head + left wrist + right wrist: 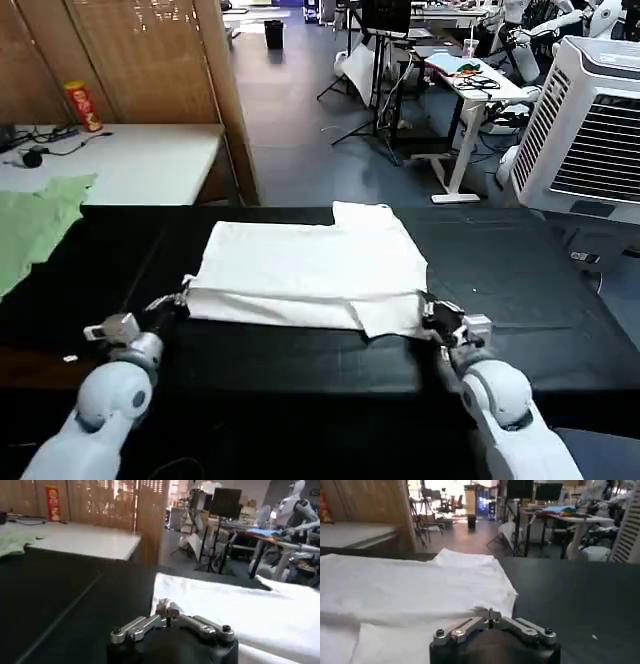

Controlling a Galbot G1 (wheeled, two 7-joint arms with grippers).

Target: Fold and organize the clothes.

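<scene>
The white T-shirt [310, 265] lies plain side up on the black table [520, 290], with its near part folded into a doubled band along the front. My left gripper [183, 294] is at the shirt's near left corner, and in the left wrist view the left gripper [167, 611] is shut with white shirt cloth [235, 610] at its tips. My right gripper [432, 313] is at the near right corner. In the right wrist view the right gripper [490, 613] is shut on puckered shirt cloth [410, 590].
A pale green garment [35, 225] lies over the table's left end. Behind it stands a white table [140, 160] with a red can [82, 105] and a wooden screen [150, 60]. A white air cooler [590, 130] stands at the right.
</scene>
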